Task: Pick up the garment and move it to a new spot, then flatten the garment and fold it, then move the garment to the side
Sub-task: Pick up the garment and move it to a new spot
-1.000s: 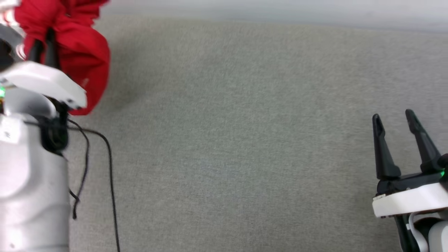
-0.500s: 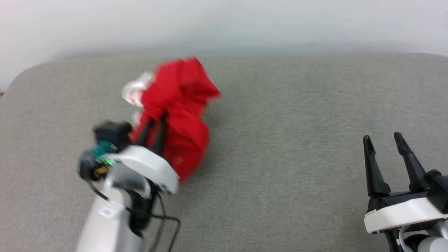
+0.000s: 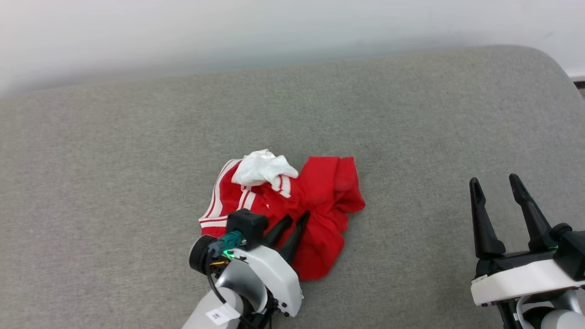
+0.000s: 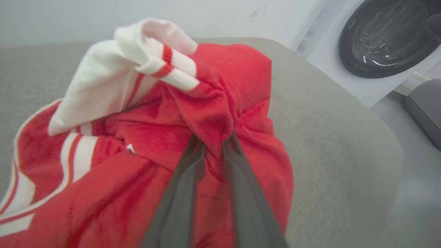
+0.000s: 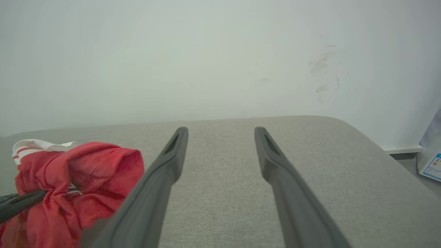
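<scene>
The garment (image 3: 320,201) is a crumpled red jersey with a white sleeve and red-and-white striped trim, bunched near the middle of the grey cushioned surface (image 3: 137,151). My left gripper (image 3: 297,217) is shut on a fold of its red fabric; in the left wrist view the two fingers pinch the cloth of the garment (image 4: 213,113) between their tips. My right gripper (image 3: 493,183) stands open at the lower right, well clear of the jersey, with nothing between its fingers. In the right wrist view the garment (image 5: 79,179) shows at the lower left.
A pale wall (image 3: 274,27) runs behind the grey surface. In the left wrist view a white washing machine with a dark round door (image 4: 386,38) stands past the surface's rounded right end. Bare grey surface lies between the garment and my right gripper.
The head camera has swung, so the whole picture shifted. My left gripper, still pinching the garment, has come down with it; the garment, hanging in a bundle before, now lies crumpled on the surface.
</scene>
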Tool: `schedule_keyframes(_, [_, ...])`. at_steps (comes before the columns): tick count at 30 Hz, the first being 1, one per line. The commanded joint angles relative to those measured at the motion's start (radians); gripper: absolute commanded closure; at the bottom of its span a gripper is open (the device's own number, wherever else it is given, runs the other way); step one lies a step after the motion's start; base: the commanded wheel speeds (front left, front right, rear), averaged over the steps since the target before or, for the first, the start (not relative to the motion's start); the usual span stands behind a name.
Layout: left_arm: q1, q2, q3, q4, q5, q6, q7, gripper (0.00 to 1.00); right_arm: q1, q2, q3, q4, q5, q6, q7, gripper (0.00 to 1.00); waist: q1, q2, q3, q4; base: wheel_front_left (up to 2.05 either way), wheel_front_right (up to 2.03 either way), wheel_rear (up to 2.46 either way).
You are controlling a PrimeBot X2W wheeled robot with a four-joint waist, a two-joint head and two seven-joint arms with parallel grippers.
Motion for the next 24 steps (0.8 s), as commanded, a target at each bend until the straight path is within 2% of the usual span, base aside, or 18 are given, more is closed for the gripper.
schedule_keyframes(1, [-0.013, -0.002, -0.007, 0.006, 0.003, -0.002, -0.007, 1.0, -0.01, 0.004, 0.0, -0.002, 0.007, 0.0, -0.005, 0.0, 0.0001, -0.0001, 0.021, -0.018, 0.0, 0.0, 0.0])
schedule_keyframes(9, [-0.057, -0.006, -0.101, 0.145, -0.015, -0.007, -0.081, 1.0, -0.026, 0.006, -0.003, 0.014, 0.012, 0.0, -0.019, 0.0, 0.0001, -0.0001, 0.047, -0.044, 0.0, 0.0, 0.0])
schedule_keyframes(10, [-0.06, -0.006, -0.114, 0.156, -0.021, -0.008, -0.091, 0.61, -0.024, 0.006, -0.005, 0.015, 0.012, 0.0, -0.019, 0.0, 0.0001, -0.0001, 0.045, -0.043, 0.0, 0.0, 0.0])
schedule_keyframes(11, [-0.066, -0.007, -0.135, 0.164, -0.019, -0.009, -0.097, 0.08, -0.024, 0.007, -0.007, 0.017, 0.01, 0.0, -0.018, 0.0, 0.0001, -0.0001, 0.04, -0.041, 0.0, 0.0, 0.0])
schedule_keyframes(12, [-0.07, -0.007, -0.149, 0.169, -0.019, -0.01, -0.105, 0.0, -0.021, 0.007, -0.009, 0.02, 0.008, 0.0, -0.016, 0.0, 0.0001, -0.0001, 0.034, -0.039, 0.0, 0.0, 0.0])
schedule_keyframes(19, [-0.073, -0.002, -0.15, 0.12, -0.028, 0.003, -0.227, 0.0, 0.008, 0.007, -0.008, 0.028, 0.008, 0.0, 0.015, 0.0, 0.0001, -0.0001, -0.025, -0.008, 0.0, 0.0, 0.0])
schedule_keyframes(24, [-0.038, 0.015, -0.103, 0.053, -0.017, 0.055, -0.273, 0.0, 0.033, 0.007, -0.007, 0.021, 0.005, 0.0, 0.041, 0.0, 0.0001, -0.0001, -0.069, 0.014, 0.0, 0.0, 0.0])
